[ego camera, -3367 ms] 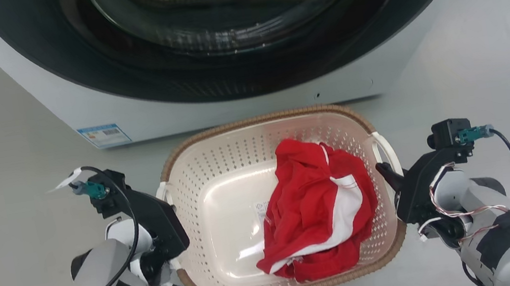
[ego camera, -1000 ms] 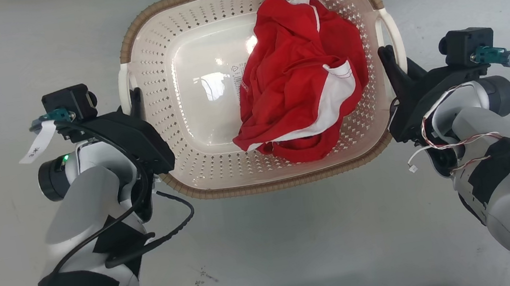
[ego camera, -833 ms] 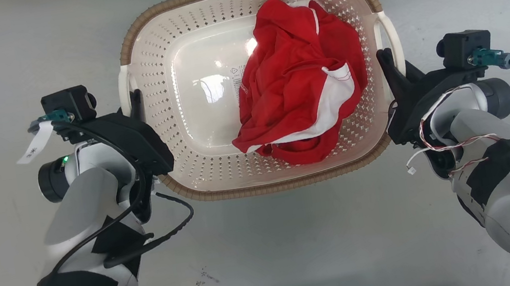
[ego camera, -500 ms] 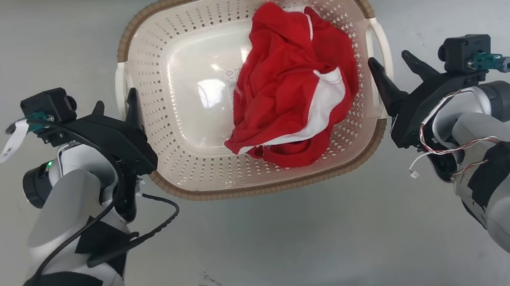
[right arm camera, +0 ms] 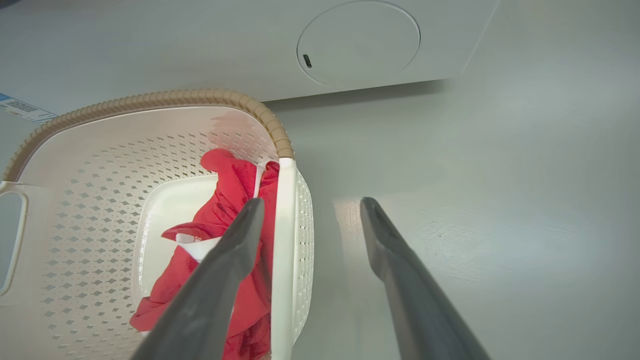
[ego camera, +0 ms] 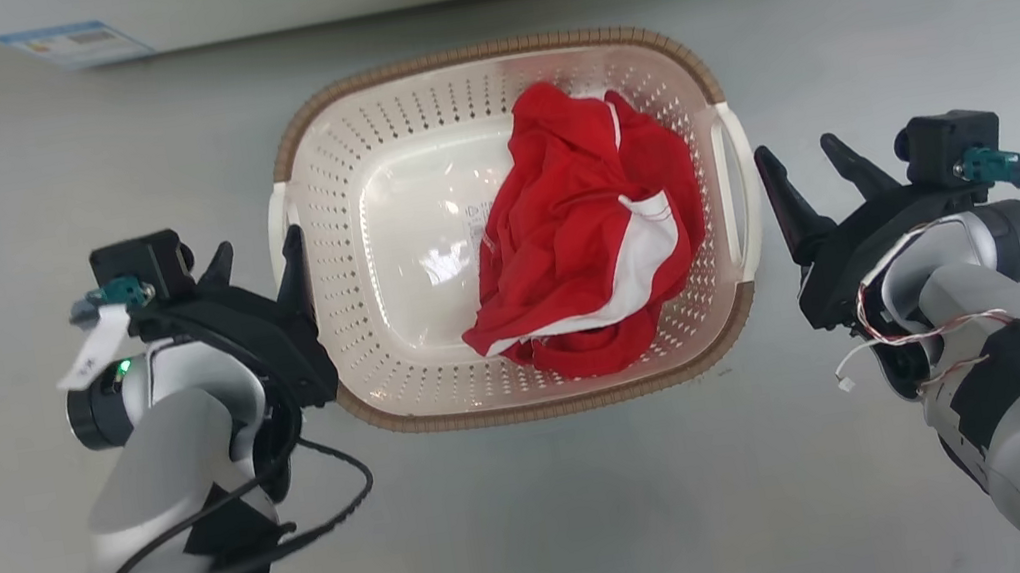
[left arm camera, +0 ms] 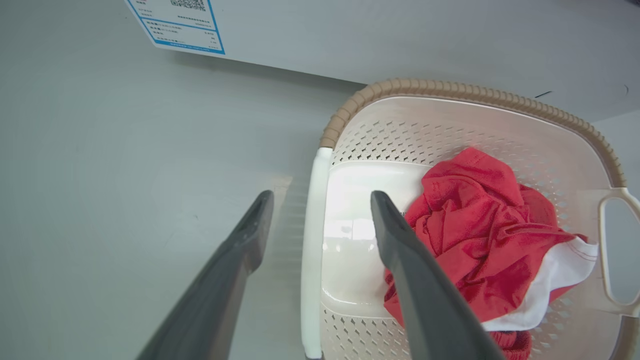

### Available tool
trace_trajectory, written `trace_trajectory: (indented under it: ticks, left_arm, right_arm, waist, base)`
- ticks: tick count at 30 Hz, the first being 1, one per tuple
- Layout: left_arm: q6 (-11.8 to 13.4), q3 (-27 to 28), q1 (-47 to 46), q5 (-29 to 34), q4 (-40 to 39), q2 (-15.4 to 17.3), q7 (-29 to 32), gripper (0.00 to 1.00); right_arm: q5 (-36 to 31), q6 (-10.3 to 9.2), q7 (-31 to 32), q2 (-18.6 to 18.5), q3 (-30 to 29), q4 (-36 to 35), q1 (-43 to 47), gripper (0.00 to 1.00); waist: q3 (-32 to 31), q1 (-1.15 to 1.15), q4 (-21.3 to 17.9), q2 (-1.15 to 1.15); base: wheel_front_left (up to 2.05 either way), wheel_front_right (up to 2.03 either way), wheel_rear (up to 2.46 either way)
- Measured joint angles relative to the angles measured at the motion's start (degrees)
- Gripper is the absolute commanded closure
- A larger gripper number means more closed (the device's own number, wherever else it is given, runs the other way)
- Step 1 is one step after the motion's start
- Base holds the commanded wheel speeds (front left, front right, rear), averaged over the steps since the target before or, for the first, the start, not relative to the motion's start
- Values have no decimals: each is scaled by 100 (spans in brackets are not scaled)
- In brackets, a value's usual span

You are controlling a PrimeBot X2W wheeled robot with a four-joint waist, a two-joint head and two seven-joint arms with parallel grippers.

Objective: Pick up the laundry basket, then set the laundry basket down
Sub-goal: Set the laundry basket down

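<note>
- Laundry basket sits on the floor at 12 o'clock, close before the washer; a red garment is heaped toward its 3 o'clock side.
- Left tool at the basket's 9 o'clock, right tool at its 3 o'clock: both spread wide, gripping nothing, each lined astride a white handle.
- Risk: an inner finger hooking a handle would drag or tip the basket; uneven closing would tilt the off-centre load.

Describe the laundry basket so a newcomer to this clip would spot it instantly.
Start at the washer along the head view's top edge. On the grey floor before it sits the basket, between the left gripper and the right gripper. It is cream, perforated, brown-rimmed, holding a red-and-white garment.
</note>
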Motion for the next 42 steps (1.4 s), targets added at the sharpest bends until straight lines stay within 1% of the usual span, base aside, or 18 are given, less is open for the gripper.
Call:
trace_trajectory:
  ticks: [3, 10, 22, 26, 28, 29, 35, 39, 42]
  left_arm:
    - [-3, -62, 133, 110, -11, 18, -182, 0]
    - [-5, -157, 430, 224, -126, 79, -391, 0]
    - [-5, -164, 1159, 325, -692, 154, -445, 0]
    - [5, -58, 1513, 333, -1051, 213, -445, 0]
    - [11, -49, 1607, 359, -1149, 223, -446, 0]
    - [18, -31, 1705, 379, -1246, 230, -446, 0]
    - [211, 64, 2325, 557, -1887, 352, -445, 0]
    - [321, 119, 2767, 648, -2384, 410, -446, 0]
    - [394, 158, 3078, 730, -2771, 493, -446, 0]
  right_arm:
    - [-1, 1, -42, -37, -5, -86, 132, 0]
    - [0, 5, -48, -100, -116, -320, 484, 0]
    - [-10, -13, -47, -189, -481, -968, 1340, 0]
    - [-59, -110, -47, -202, -590, -1202, 1664, 0]
    - [-73, -119, -47, -212, -610, -1260, 1749, 0]
    - [-108, -163, -47, -219, -625, -1314, 1822, 0]
    - [-281, -337, -48, -269, -765, -1774, 2302, 0]
    - [-426, -421, -47, -358, -845, -2089, 2630, 0]
    - [-492, -521, -47, -416, -901, -2374, 2875, 0]
  waist:
    - [-209, 0, -9, 0]
    - [-751, 0, -32, 0]
    - [-1749, -1, -23, 0]
    - [-2090, -1, -18, 0]
    - [-2174, -1, -17, 0]
    - [-2261, -1, -17, 0]
    - [-2772, -2, -20, 0]
    - [-3097, -2, -28, 0]
    - [-3326, -1, -37, 0]
  base:
    - [0, 0, 0]
    - [0, 0, 0]
    - [0, 0, 0]
    - [0, 0, 0]
    - [0, 0, 0]
    - [0, 0, 0]
    - [0, 0, 0]
    - [0, 0, 0]
    - [0, 0, 0]
